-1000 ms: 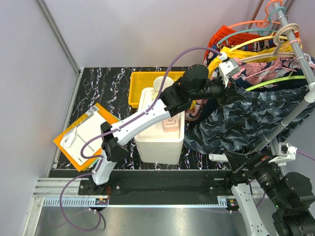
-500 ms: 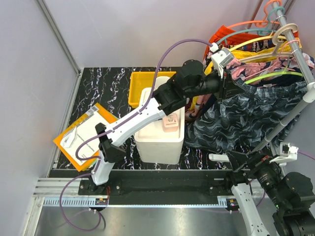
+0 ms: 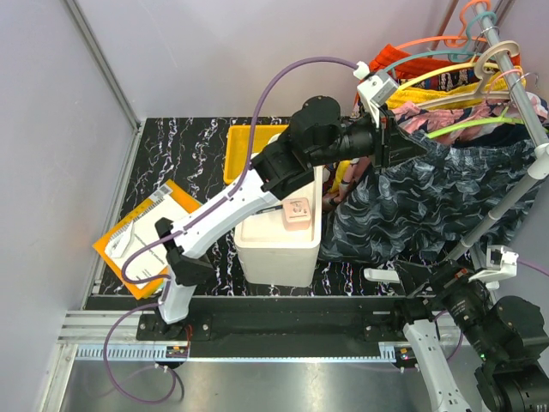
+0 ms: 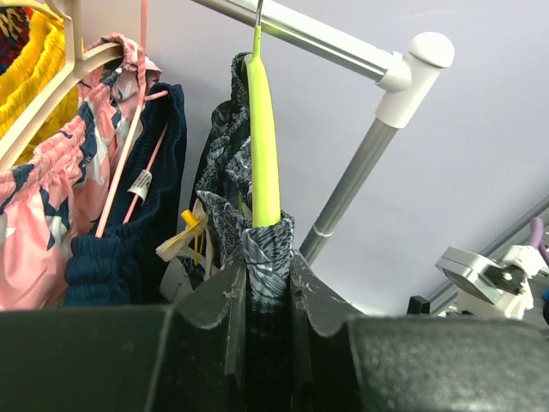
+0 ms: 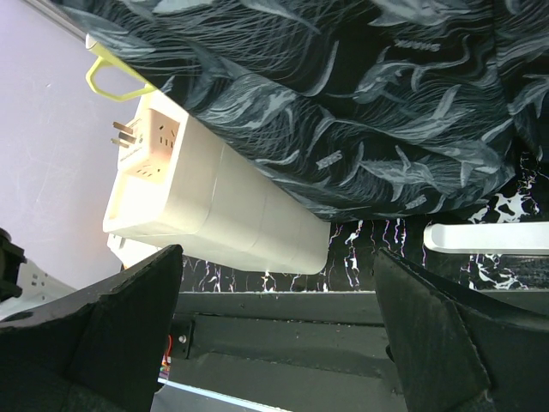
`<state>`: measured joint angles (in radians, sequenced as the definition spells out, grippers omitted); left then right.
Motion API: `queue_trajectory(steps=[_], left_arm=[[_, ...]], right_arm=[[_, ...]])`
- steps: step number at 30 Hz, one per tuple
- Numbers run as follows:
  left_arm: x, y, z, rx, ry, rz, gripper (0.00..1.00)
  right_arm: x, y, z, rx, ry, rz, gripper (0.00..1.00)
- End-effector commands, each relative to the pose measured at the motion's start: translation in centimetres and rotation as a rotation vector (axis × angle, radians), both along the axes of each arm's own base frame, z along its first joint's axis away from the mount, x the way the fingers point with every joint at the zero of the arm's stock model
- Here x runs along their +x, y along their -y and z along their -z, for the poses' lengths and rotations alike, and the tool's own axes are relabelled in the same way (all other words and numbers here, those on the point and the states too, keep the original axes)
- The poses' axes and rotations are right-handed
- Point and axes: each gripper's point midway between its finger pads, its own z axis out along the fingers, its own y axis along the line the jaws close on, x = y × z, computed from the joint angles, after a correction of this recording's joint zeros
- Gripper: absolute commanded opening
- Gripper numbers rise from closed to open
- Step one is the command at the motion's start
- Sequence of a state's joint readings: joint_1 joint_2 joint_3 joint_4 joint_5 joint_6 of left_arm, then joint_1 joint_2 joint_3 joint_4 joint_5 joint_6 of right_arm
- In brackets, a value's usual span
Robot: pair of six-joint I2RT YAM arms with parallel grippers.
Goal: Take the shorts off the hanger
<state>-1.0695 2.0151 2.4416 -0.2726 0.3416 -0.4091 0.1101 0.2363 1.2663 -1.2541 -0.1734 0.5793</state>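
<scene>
left hand (image 4: 268, 287) clamps charcoal wavy-print cloth shorts (image 4: 225, 176) | right hand (image 5: 274, 322) spread, empty | risk: pull drags lime plastic hanger (image 4: 264, 146) off silver rail (image 4: 317, 39)

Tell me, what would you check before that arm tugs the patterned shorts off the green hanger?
1. Grip: the left end effector is shut on the marbled shorts at the waistband: ok.
2. Support: the green hanger is hooked over the rail: ok.
3. Shorts free of the hanger: not ok, its arm runs into the waistband.
4. Neighbours: the navy shorts hang beside the grip, outside it: ok.
5. Other arm: the right end effector is open and low, holding nothing: ok.
6. Any clip pinning the waistband: cannot tell.
</scene>
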Motion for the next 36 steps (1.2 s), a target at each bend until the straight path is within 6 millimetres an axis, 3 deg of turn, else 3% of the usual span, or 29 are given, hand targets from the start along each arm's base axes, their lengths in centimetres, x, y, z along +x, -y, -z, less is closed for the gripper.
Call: queue_trajectory(steps=[1,2,4,5,7,8,10,11,13,14,16,17,21,22,23,25,28,36], left_arm=[[-3.2,-6.6,-10.8,-0.241,0.152,-0.016,0.0],[-3.1,-6.4,-10.0,-0.22,0.145,-0.014,0.0],[-3.9,-7.2,-10.1,-0.22,0.153,0.003,0.0],[-3.8,-6.8,-8.8,-0.193,0.147,0.008,0.0],[-4.3,-8.0,-9.3,-0.204,0.16,-0.002,0.0],[-3.8,-7.6,-7.6,-0.173,0.145,-0.013,0.0],[-4.3,-9.0,-8.5,-0.21,0.163,-0.027,0.0],[-4.2,-8.8,-7.4,-0.192,0.147,-0.024,0.0],[-4.7,-9.3,-7.7,-0.207,0.154,-0.013,0.0],[-4.7,-9.1,-6.7,-0.188,0.136,-0.009,0.0],[-4.9,-9.6,-6.9,-0.211,0.138,-0.01,0.0],[-4.8,-9.3,-5.8,-0.196,0.118,-0.008,0.0],[-4.7,-9.3,-4.5,-0.195,0.099,-0.013,0.0],[-4.8,-9.7,-4.4,-0.198,0.102,-0.02,0.0],[-4.6,-9.5,-3.2,-0.18,0.093,-0.025,0.0],[-4.9,-10.1,-3.5,-0.205,0.132,-0.03,0.0],[-4.7,-10.2,-1.6,-0.183,0.149,-0.036,0.0],[-5.9,-11.6,-1.5,-0.215,0.168,-0.015,0.0]], right_arm=[[0.8,0.2,-1.1,-0.031,0.021,0.008,1.0],[0.8,0.2,-1.2,-0.033,0.025,0.006,1.0],[0.9,0.2,-1.3,-0.037,0.028,0.005,1.0],[1.0,0.3,-1.3,-0.043,0.028,0.005,1.0],[1.1,0.3,-1.5,-0.049,0.031,0.004,1.0],[1.0,0.3,-1.6,-0.053,0.035,0.003,1.0],[1.1,0.3,-1.7,-0.059,0.036,0.003,1.0],[1.1,0.4,-1.9,-0.059,0.039,0.005,1.0],[1.3,0.3,-2.2,-0.063,0.041,0.001,1.0],[1.2,0.3,-2.4,-0.063,0.048,-0.002,1.0],[1.5,0.2,-2.8,-0.065,0.05,-0.004,1.0],[1.5,0.3,-3.3,-0.07,0.064,-0.005,1.0],[1.9,1.0,-5.3,-0.102,0.095,0.031,1.0],[2.5,1.1,-5.6,-0.109,0.085,0.04,1.0],[2.5,1.4,-6.7,-0.113,0.105,0.056,1.0],[4.0,1.4,-7.1,-0.127,0.067,0.058,1.0],[5.5,1.4,-9.2,-0.153,0.057,0.056,1.0],[8.8,2.5,-13.0,-0.227,0.085,0.113,1.0]])
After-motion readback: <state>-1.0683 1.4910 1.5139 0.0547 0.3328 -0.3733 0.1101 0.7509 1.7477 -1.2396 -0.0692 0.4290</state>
